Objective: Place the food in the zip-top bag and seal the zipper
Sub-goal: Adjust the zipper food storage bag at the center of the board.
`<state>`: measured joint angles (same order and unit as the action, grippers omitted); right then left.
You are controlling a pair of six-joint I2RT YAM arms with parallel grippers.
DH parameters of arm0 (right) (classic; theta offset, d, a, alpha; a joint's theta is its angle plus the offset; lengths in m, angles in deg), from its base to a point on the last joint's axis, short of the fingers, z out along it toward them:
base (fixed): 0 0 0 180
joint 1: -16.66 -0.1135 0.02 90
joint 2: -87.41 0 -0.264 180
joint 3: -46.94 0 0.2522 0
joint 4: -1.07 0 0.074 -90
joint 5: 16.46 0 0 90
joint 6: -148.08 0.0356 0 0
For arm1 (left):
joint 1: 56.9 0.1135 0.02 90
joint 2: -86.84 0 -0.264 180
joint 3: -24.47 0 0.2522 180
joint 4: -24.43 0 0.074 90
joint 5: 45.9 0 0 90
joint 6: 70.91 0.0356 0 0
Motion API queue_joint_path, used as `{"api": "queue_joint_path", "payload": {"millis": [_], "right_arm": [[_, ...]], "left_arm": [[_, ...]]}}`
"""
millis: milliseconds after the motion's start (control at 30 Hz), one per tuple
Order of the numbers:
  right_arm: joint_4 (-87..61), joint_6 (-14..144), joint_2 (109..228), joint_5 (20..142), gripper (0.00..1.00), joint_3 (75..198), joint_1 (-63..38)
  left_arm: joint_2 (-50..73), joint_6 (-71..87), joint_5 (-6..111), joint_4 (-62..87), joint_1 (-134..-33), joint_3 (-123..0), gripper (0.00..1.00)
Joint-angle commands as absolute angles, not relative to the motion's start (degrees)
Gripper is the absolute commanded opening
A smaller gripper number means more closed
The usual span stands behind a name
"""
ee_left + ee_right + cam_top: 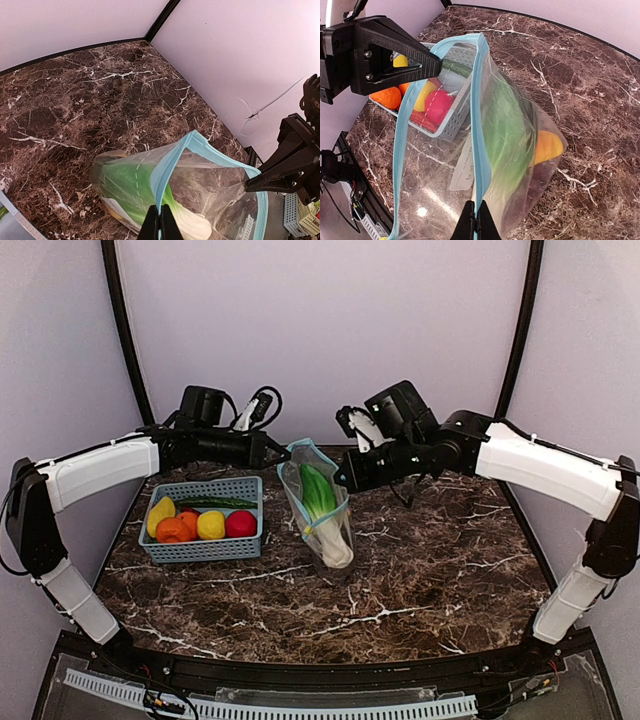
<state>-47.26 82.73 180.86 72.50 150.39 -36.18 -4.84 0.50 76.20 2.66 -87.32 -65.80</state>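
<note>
On the top view I am seeing the zip-top bag [293, 490] standing on the bench [430, 580] just right of the teal basket [203, 552]. The cabbage [318, 495] is sitting inside it, between the left claw [283, 452] and the right claw [340, 478]. On the left wrist view, the left claw is clenching one lip of the zipper [220, 152]. On the right wrist view, the right claw is clenching the other lip. The mouth is gaping, and an orange piece [549, 146] is lying in the bag.

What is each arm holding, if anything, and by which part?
Both hold the clear, crinkly plastic zip-top bag by its teal-blue zipper strip: the left gripper pinches one side of the mouth, the right gripper the opposite side.
</note>
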Motion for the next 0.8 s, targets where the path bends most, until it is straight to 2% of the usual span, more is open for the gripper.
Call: {"api": "queue_joint_path", "payload": {"millis": [0, 133, 200, 333, 367, 467, 667, 767], "right_arm": [[-42.0, 83.5, 178.8, 72.6, 0.00, 149.3, -36.3], [-42.0, 83.8, 179.2, 72.3, 0.00, 148.8, -36.3], [-42.0, 83.8, 179.3, 71.8, 0.00, 148.7, -36.2], [-41.9, 83.9, 179.8, 71.6, 0.00, 148.7, -36.3], [-41.8, 83.9, 179.9, 71.6, 0.00, 148.7, -36.3], [-41.7, 84.0, 180.3, 71.5, 0.00, 148.8, -36.2], [-41.6, 83.8, 180.7, 71.4, 0.00, 149.2, -36.2], [-41.5, 83.7, 180.8, 71.4, 0.00, 149.2, -36.3]], "left_arm": [[-2.8, 1.9, 78.0, 1.7, -87.1, -67.2, 0.01], [-3.0, 1.9, 78.5, 1.7, -87.1, -67.2, 0.06], [-3.0, 2.0, 78.6, 1.6, -87.1, -67.2, 0.13], [-2.3, 2.4, 78.3, 1.7, -87.1, -67.1, 0.34], [-2.1, 2.6, 77.7, 1.7, -87.1, -67.0, 0.43], [-0.2, 3.8, 75.8, 0.9, -87.1, -66.9, 0.62], [7.6, 6.6, 68.2, 0.6, -86.8, -62.2, 0.84], [10.5, 5.5, 67.8, 0.4, -85.0, -57.2, 0.90]]}}
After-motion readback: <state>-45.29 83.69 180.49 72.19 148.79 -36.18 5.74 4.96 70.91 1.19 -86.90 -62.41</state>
